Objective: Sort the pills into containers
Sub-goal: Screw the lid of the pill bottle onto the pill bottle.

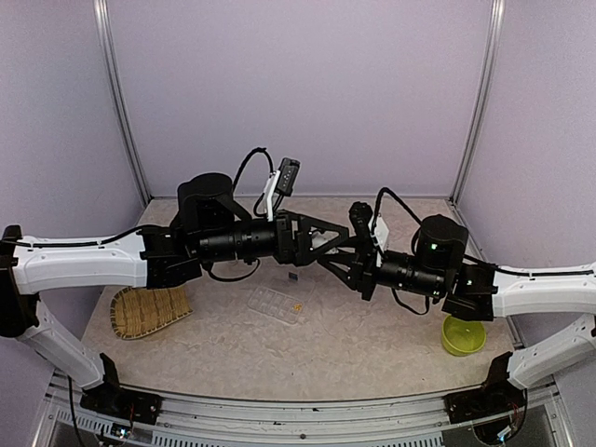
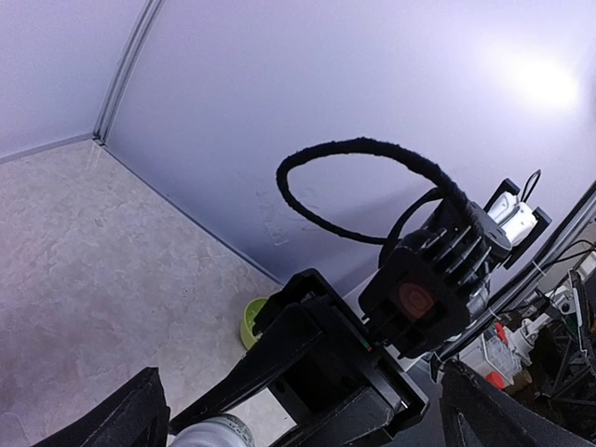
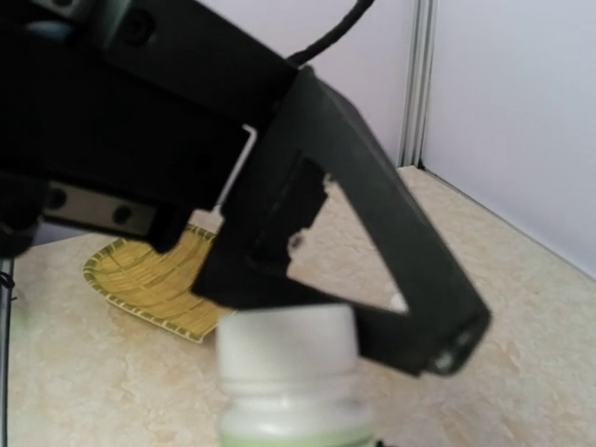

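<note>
Seen from above, a pale stone-patterned worktop (image 1: 372, 345) sits inside lilac walls, and two black-and-white arms reach in from either side and meet above its centre.

At the far left, a woven bamboo tray (image 1: 149, 312) lies on the worktop, partly under the left arm. The left gripper (image 1: 315, 244) is raised over the middle. Its own camera shows its fingers spread wide apart, with the white cap of a bottle low between them, so it is open and not pinching anything.

Below it on the worktop lies the clear compartment box (image 1: 270, 300), which is the container. A few orange pills (image 1: 296, 307) show as specks in its right end. A small dark object (image 1: 293, 277) sits just beyond the box at 12 o'clock, and it is too small to identify.

The white bottle (image 3: 289, 372) hangs in the air between the two grippers. The right gripper (image 1: 346, 253) faces the left one. Its fingers are hidden in its own view, but since the bottle is aloft and the left gripper is open, the right appears to be clamped on the bottle.

At the far right, a lime-green bowl (image 1: 463, 335) stands beside the right arm.

From the bottle, the box lies at about 7 o'clock and lower down. Its long axis runs from 10 to 4 o'clock. The right gripper is slightly nearer to it.
</note>
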Tool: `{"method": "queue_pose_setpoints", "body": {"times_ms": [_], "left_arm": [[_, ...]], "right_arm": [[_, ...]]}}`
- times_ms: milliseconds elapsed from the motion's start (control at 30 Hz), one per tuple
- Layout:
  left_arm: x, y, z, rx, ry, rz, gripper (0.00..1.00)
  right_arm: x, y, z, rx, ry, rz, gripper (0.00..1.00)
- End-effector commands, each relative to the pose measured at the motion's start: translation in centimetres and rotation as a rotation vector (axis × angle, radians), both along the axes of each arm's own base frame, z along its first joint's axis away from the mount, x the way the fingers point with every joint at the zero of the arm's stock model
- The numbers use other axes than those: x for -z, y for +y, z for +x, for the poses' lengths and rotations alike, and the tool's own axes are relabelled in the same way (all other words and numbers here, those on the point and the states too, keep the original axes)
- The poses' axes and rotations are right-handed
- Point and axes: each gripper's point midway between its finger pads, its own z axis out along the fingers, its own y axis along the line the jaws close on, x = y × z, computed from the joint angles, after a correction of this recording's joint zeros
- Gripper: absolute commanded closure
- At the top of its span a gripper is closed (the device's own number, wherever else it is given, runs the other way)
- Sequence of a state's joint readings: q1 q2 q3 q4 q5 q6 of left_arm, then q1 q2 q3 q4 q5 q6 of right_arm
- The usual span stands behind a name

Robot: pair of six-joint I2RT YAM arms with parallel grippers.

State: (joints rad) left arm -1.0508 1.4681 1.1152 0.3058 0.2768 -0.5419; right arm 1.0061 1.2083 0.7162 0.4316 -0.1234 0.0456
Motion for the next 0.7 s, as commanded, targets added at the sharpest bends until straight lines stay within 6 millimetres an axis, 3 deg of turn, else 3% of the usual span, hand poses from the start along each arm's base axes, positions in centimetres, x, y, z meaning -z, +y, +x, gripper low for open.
{"method": "queue_pose_setpoints", "body": {"times_ms": [0, 200, 667], "left_arm": [[-2.2, 1.1, -0.3, -0.021, -0.038, -0.047, 0.01], [-1.7, 0.9, -0.3, -0.012, -0.023, -0.037, 0.01], [-0.6, 0.0, -0.5, 0.007, -0.01, -0.005, 0.01]], "right_arm": [[-1.4, -1.1, 0.2, 0.05, -0.03, 0.016, 0.99], [-1.8, -2.5, 1.2, 0.139, -0.054, 0.0, 0.99], [-1.9, -2.1, 0.8, 0.108, -0.061, 0.017, 0.99]]}}
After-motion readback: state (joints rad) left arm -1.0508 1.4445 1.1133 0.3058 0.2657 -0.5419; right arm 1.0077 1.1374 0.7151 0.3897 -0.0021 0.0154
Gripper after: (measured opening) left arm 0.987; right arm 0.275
